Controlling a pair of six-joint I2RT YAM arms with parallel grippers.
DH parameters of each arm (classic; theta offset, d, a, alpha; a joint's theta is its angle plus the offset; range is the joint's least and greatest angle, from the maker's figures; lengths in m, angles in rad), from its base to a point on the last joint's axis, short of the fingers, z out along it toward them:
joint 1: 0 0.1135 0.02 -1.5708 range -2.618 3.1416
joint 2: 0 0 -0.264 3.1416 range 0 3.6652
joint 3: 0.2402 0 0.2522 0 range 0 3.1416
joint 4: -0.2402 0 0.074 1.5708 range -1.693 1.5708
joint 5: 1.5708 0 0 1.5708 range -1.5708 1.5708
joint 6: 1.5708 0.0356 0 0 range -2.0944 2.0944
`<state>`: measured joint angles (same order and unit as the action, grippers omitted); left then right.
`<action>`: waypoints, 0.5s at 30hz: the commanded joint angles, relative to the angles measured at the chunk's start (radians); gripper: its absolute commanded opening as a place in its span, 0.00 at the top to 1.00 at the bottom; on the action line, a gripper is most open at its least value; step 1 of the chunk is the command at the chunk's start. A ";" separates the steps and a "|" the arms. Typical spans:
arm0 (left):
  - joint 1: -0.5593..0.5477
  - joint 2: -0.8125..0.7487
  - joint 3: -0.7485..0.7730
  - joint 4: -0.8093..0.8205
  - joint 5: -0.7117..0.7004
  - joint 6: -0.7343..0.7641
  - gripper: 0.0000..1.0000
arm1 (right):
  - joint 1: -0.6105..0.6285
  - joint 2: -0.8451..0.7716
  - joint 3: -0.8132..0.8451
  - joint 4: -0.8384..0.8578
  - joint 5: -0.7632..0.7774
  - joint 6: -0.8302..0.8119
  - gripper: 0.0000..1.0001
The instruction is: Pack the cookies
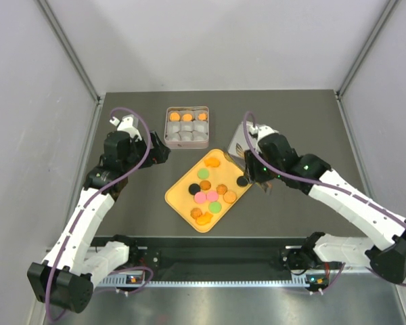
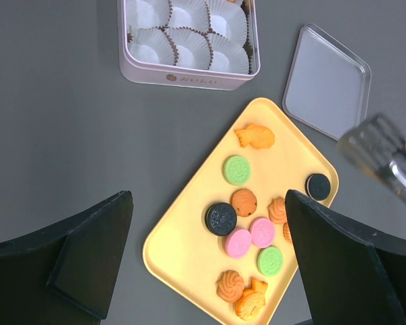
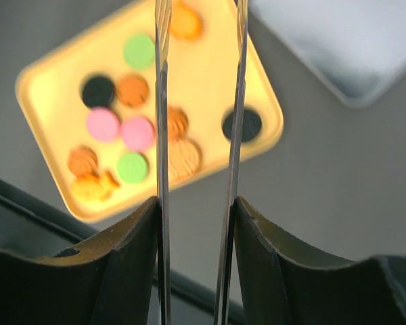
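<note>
you are in the picking stage: most of the cookies (image 2: 262, 231) lie on the yellow tray (image 2: 189, 244) in the middle of the table (image 1: 135, 217). only three orange ones sit in the far row of the tin (image 2: 189, 76), which stands just beyond the tray's far-left side. the white paper cups (image 2: 189, 44) in the tin's nearer rows look empty. the lid (image 2: 325, 84) lies flat to the right of the tin.

your right gripper (image 3: 196, 210) has its fingers clamped on a pair of tongs (image 3: 162, 101). the two thin blades stand a little apart with nothing between them. they hang above the right side of the tray, near the black cookie (image 3: 242, 125) at that edge. your left gripper (image 2: 208, 203) is spread wide and holds nothing, hovering over the table to the left of the tray.

the next move, as i judge it, is a pick with the tongs. lower the blades so they straddle one cookie, the black one at the right edge being closest, and squeeze gently enough not to crack it. then lift it and carry it far-left to an empty cup. watch the tray's raised rim on the way down.
</note>
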<state>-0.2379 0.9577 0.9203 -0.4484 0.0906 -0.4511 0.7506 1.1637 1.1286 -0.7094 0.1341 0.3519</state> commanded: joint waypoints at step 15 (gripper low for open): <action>0.006 -0.016 -0.009 0.047 0.017 -0.006 0.01 | 0.009 -0.119 -0.168 -0.206 -0.028 0.094 0.53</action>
<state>-0.2371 0.9577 0.9203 -0.4484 0.0937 -0.4511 0.7525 1.0542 0.9741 -0.9188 0.1246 0.4377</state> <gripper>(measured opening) 0.991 0.477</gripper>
